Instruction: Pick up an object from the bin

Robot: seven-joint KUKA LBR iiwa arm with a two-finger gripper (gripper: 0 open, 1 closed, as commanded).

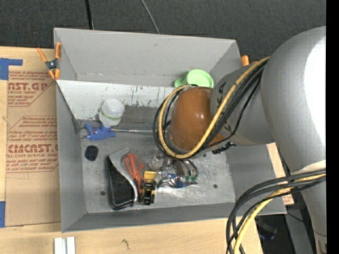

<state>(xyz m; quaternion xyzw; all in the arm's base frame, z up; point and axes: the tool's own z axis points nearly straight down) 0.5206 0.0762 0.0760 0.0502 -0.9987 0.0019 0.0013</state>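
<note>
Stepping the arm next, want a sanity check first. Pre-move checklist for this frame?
1. Gripper is over the heap at the bin's front middle: ok.
2. Anything held: cannot tell, the orange wrist cover hides much of it.
3. Target stands alone: not ok; yellow-black piece, orange wire bundle and black flat case crowd together.
4. Gripper away from the bin wall: ok.
5. White bottle and blue piece lie apart from the gripper: ok.

Bin [69, 157] grey, floor scuffed dark. Disc [198, 79] green. Bottle [112, 111] white. Clip [99, 133] blue. Case [119, 187] black. Wires [133, 164] orange.
</note>
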